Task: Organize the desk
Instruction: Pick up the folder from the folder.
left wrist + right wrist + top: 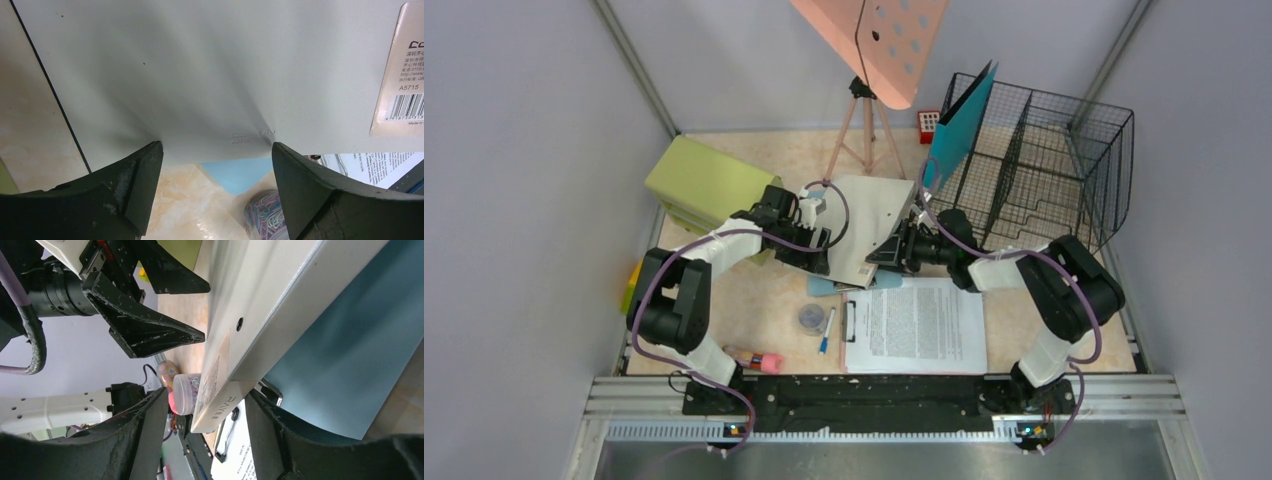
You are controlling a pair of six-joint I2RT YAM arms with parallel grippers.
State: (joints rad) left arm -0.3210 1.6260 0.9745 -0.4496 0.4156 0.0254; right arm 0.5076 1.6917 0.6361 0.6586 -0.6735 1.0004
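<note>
Desk [764, 300] of pale beige marbled pattern fills the floor of the grey-walled bay as seen from above. A white folder [874, 215] stands tilted at its middle, the left gripper [816, 240] at its left face and the right gripper [894, 250] at its near right corner. A clipboard [919, 325] of close printed text, too small to read, lies near. Just left of it are a blue pen [826, 330] and a small clip pot [811, 318]. A green cabinet [704, 185] sits far left. A black wire rack [1064, 170] far right holds a teal folder [959, 125].

From the left wrist, the left gripper's [217, 147] jaws stand wide apart with nothing between them, and the folder's face fills the view ahead. A sticker [402, 75] at the right edge carries a brand beginning "Co", lines of Chinese, "http://www", "A5715", a barcode and "Made in". The same code is faintly embossed low on the folder. Below it lie a pale blue sheet [240, 172] and the pot of coloured paper clips.

From the right wrist, the right gripper [206, 394] straddles the folder's spine corner. One finger is against it and a gap shows at the other, so the jaws are not clamped. Lettering on the spine is too skewed to read.
</note>
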